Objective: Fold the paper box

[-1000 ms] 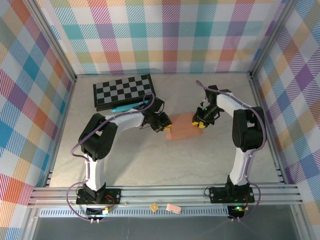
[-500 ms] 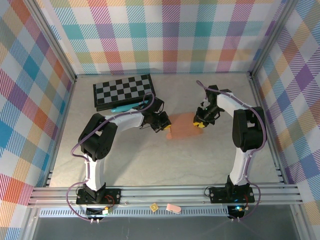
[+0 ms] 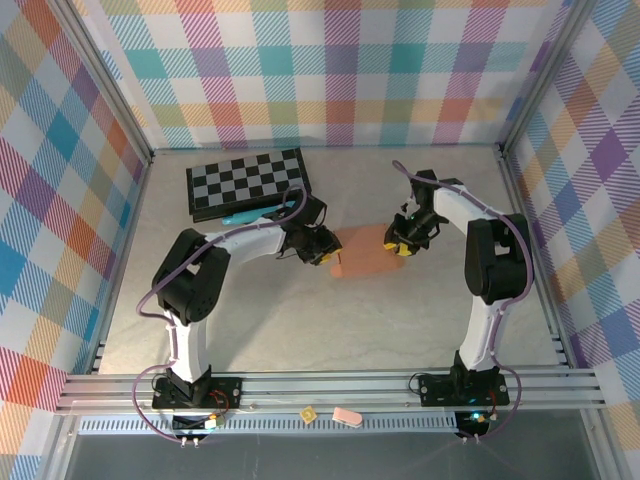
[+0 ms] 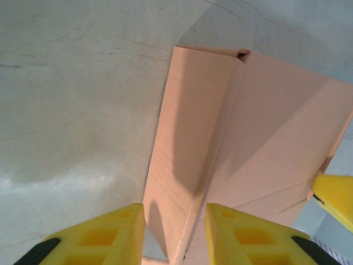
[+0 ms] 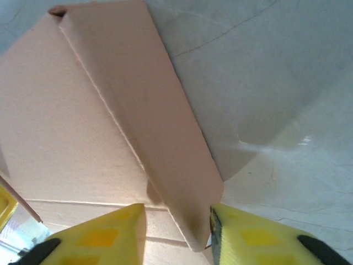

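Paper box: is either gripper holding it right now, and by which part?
Neither appears to hold it. The left gripper and right gripper each straddle a side flap of the paper box, jaws standing open.

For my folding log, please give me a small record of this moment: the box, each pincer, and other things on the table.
box: salmon-orange paper box, mid-table, not yet closed
left pincer: open, jaws astride the box's left flap
right pincer: open, jaws astride its right flap
other: chequered board, far left

Open table (image 3: 330,330) on the near side of the paper box (image 3: 365,250); chequered board (image 3: 248,180) back left.
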`<control>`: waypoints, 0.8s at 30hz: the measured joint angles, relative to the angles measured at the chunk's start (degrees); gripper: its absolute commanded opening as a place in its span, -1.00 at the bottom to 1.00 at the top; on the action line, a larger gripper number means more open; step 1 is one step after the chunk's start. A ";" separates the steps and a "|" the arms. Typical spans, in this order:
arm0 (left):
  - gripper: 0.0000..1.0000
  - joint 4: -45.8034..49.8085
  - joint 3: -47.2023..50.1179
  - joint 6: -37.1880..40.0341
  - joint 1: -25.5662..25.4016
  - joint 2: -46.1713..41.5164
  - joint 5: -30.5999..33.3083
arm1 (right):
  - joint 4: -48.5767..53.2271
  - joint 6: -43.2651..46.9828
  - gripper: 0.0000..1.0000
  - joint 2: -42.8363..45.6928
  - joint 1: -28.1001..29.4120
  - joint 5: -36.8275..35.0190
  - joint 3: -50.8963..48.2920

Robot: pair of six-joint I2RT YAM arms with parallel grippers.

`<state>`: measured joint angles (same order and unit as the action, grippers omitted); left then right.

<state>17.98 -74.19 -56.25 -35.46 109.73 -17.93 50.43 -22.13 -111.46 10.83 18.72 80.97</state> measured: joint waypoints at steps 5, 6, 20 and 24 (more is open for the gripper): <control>-0.22 1.42 -0.02 0.57 0.96 -4.33 -0.87 | -0.76 -2.80 0.11 7.67 -0.59 -3.65 -2.03; -0.22 1.62 -0.24 0.87 1.22 -4.46 -1.31 | -1.40 -3.85 0.13 10.14 -1.09 -4.24 -3.23; -0.21 5.33 -2.95 7.96 2.62 0.20 -4.33 | -17.00 -25.44 0.23 35.95 -0.66 3.43 -31.17; -0.20 6.32 -3.23 12.46 2.60 0.20 -2.69 | -20.22 -28.50 0.24 34.64 0.02 5.40 -31.69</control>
<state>24.29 -77.43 -43.79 -32.86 109.93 -20.62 30.22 -50.63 -76.82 10.85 24.12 49.28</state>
